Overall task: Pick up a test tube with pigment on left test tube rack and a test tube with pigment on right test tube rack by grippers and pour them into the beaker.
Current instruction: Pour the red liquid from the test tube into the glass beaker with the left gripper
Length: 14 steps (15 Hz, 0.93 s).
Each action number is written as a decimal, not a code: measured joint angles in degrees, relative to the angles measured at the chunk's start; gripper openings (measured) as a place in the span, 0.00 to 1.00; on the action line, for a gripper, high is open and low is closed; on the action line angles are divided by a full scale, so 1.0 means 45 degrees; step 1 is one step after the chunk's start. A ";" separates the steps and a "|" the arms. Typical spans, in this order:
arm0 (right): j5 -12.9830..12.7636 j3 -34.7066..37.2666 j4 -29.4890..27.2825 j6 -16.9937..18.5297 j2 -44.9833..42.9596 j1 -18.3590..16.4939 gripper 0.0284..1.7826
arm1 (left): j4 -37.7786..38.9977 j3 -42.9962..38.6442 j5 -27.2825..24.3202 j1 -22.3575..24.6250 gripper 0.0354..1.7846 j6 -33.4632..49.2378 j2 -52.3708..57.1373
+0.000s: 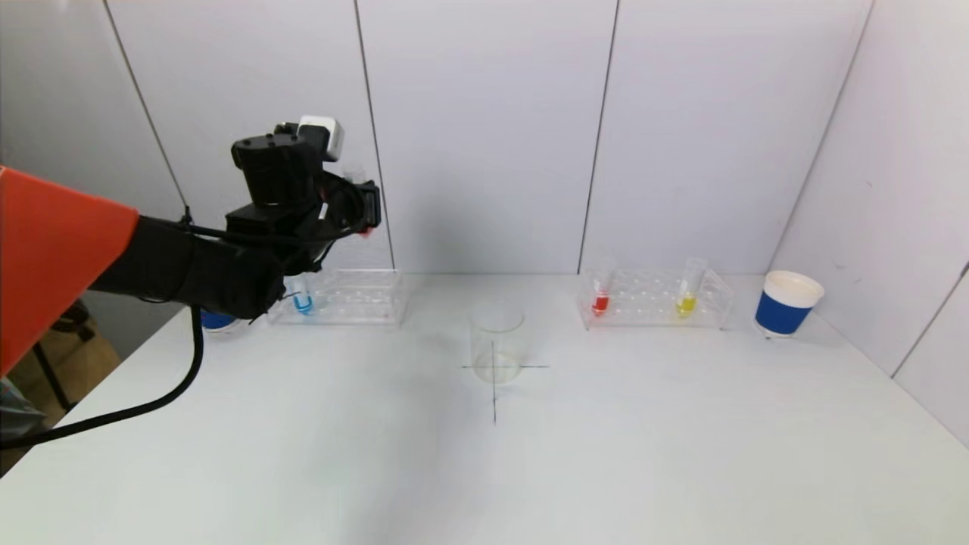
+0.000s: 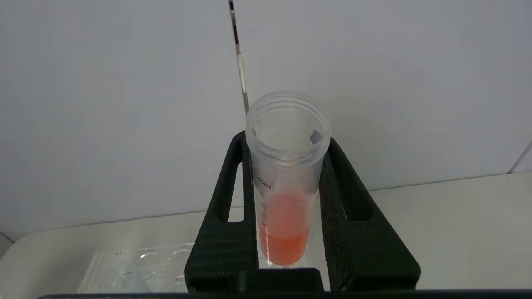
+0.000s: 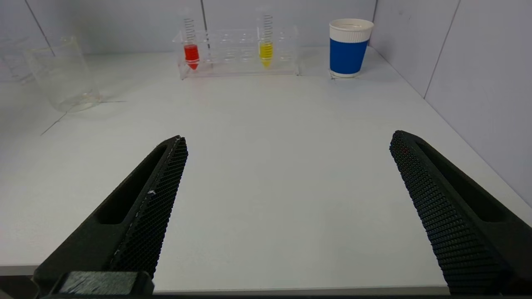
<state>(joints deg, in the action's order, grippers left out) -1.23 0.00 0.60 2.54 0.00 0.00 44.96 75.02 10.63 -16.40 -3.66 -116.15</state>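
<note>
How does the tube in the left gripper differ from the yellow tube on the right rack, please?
The held tube has orange-red liquid; the yellow tube has yellow. The held tube is clamped in the left gripper, lifted above the table; the yellow tube stands in the right rack. Both are upright and uncapped.

Bright, even, diffuse light across white counter (image 1: 606, 454) and wall panels, no hard glare.
Soft grey shadow pooling on the counter left of the beaker (image 1: 496, 342) in the head view. Slightly soft throughout, clear racks faint against white. Sharp on the held test tube (image 2: 286, 178) in the left wrist view, rack behind blurred.
</note>
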 joint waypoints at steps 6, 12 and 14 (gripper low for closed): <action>0.0000 0.0000 -0.0005 0.0000 0.0000 0.0000 0.99 | -0.3660 0.2525 -0.0268 -0.0553 0.24 -0.0049 0.0943; 0.0005 0.0000 0.0000 0.0000 0.0000 0.0000 0.99 | -0.5992 0.3075 -0.3844 -0.1048 0.24 -0.0992 0.1495; 0.0005 0.0000 0.0000 0.0000 0.0000 0.0000 0.99 | -0.6177 0.3069 -0.5112 -0.1035 0.24 -0.1904 0.1555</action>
<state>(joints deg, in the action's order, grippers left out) -1.21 0.00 0.60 2.54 0.00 0.00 17.16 88.83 -12.37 -21.05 -12.23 -109.15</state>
